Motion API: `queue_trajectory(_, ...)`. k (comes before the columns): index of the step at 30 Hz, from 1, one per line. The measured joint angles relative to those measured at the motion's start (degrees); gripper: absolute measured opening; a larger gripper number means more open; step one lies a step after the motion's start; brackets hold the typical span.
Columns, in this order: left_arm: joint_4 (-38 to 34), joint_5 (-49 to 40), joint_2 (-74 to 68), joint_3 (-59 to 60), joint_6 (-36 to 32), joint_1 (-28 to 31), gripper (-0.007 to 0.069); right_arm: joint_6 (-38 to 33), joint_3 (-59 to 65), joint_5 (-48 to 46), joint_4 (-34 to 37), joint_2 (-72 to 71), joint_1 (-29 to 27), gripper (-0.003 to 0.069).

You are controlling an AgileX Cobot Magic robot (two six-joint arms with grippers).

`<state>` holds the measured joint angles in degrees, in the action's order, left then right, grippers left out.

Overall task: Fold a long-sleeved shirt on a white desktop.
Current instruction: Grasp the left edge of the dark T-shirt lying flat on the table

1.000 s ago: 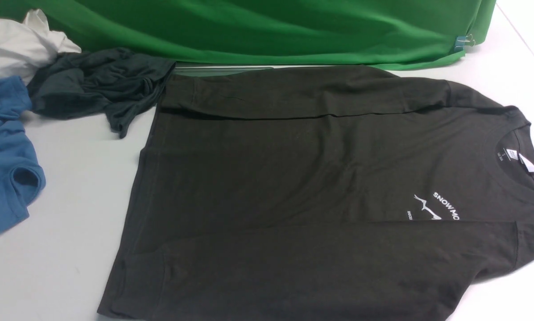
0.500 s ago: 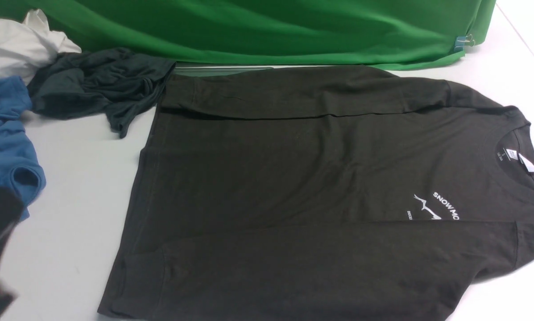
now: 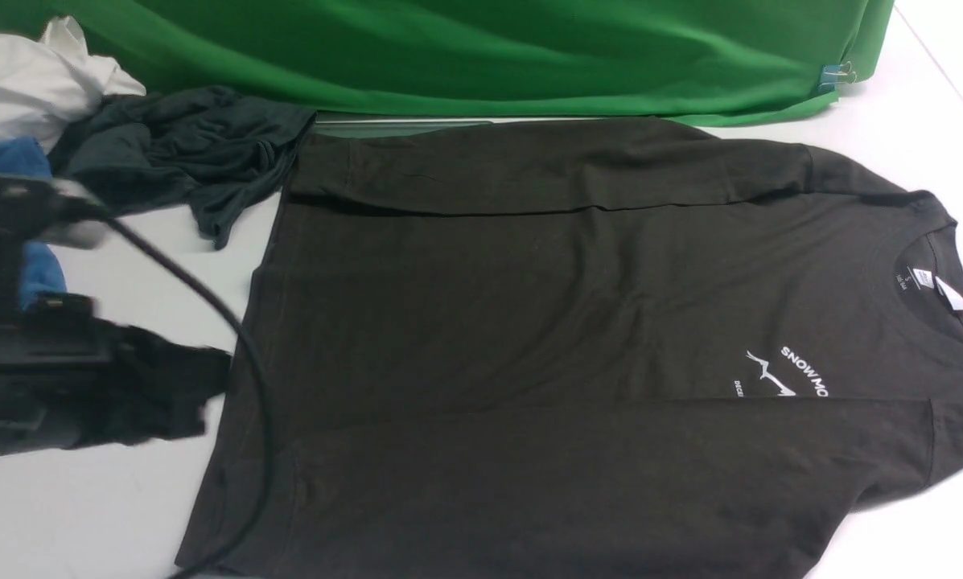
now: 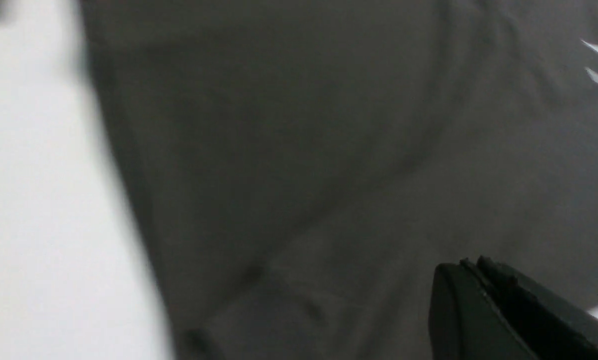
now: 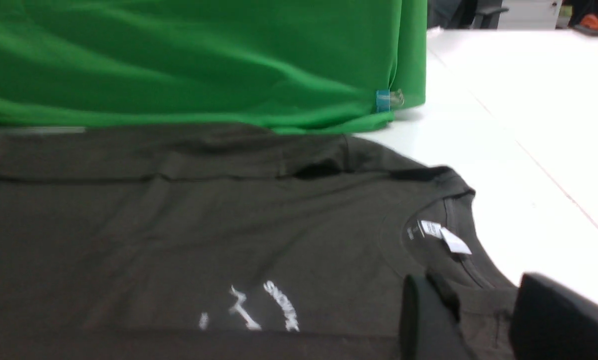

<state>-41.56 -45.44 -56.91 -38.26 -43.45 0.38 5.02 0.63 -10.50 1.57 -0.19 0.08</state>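
Observation:
The long-sleeved shirt (image 3: 529, 322) lies flat on the white desktop (image 3: 127, 498), both sleeves folded in over the body and the crew neck to the right. Its white neck label (image 3: 936, 288) and chest print (image 3: 795, 374) face up. My left gripper (image 3: 216, 374), blurred, hovers at the shirt's hem on the left; in the left wrist view its fingers (image 4: 471, 265) are shut with nothing between them, over the dark cloth (image 4: 303, 150). My right gripper (image 5: 483, 320) is part open, held short of the shirt's near side; the front view does not show it.
A green cloth backdrop (image 3: 481, 56) runs along the back, with a blue clip (image 3: 833, 76) at its right end. A dark grey-green garment (image 3: 175, 153), a blue tee (image 3: 6, 157) and a white cloth (image 3: 22, 88) are piled at the back left. The left arm's cable (image 3: 240, 338) loops over the hem.
My left arm has swung in from the lower left edge to the shirt's hem and now covers most of the blue tee. The shirt has not moved.

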Motion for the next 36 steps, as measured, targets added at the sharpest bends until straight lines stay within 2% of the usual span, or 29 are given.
queue_trajectory(2, -1.4, -1.09, -1.58, -0.12, -2.24, -2.15, 0.002, 6.7, 0.0, 2.48, 1.8, 0.0, 0.0, 0.0241)
queue_trajectory(3, -1.16, -1.34, -2.54, -0.17, -2.97, -4.68, 0.002, 13.82, 0.0, 4.89, 2.78, 0.0, 0.0, 0.0241)
queue_trajectory(4, -0.25, -1.34, -3.06, -0.19, -2.91, -6.66, 0.002, 17.37, 0.0, 6.72, 3.15, 0.0, 0.0, 0.0241)
queue_trajectory(5, -0.04, -1.34, -3.06, -0.19, -2.91, -6.66, 0.002, 17.37, 0.0, 6.72, 3.15, 0.0, 0.0, 0.0241)
queue_trajectory(9, 3.94, -2.65, -5.09, -1.09, 0.65, -13.59, 0.002, 25.39, 0.0, 16.37, 4.17, 0.0, 0.0, 0.0241)
queue_trajectory(11, 4.28, -3.1, -5.92, -2.25, 1.24, -13.87, 0.002, 28.5, -0.15, 17.57, 4.39, 0.0, 0.13, 0.0239)
queue_trajectory(12, 4.34, -3.13, -5.93, -2.25, 1.24, -13.89, 0.002, 28.5, -0.15, 17.44, 4.39, 0.0, 0.14, 0.0238)
queue_trajectory(14, 5.78, -3.88, -8.33, -5.16, 1.99, -13.94, 0.002, 30.14, -4.14, 10.05, 4.72, 1.23, 2.61, 0.0216)
queue_trajectory(16, 6.88, -4.51, -9.32, -6.18, 2.29, -13.94, 0.002, 27.36, -7.94, 3.98, 4.72, 3.38, 4.81, 0.0205)
queue_trajectory(20, 12.55, -5.43, -14.17, -9.74, 5.05, -13.94, 0.002, 8.27, -26.88, -17.82, 4.52, 14.32, 16.48, 0.0197)
queue_trajectory(26, 19.54, -5.22, -21.99, -10.38, 6.45, -13.94, 0.0057, -8.89, -45.43, -47.05, 2.19, 28.87, 30.09, 0.0204)
queue_trajectory(30, 22.53, -4.31, -26.53, -10.38, 6.51, -13.94, 0.011, -11.18, -48.2, -52.27, 0.04, 31.63, 34.95, 0.0207)
queue_trajectory(33, 27.37, -2.46, -30.98, -10.38, 6.74, -13.94, 0.0191, -11.71, -48.4, -53.77, -1.57, 31.97, 38.18, 0.0211)
queue_trajectory(36, 30.7, -0.7, -34.1, -10.38, 7.0, -13.94, 0.0258, -11.71, -48.59, -54.01, -1.57, 31.97, 39.08, 0.0218)
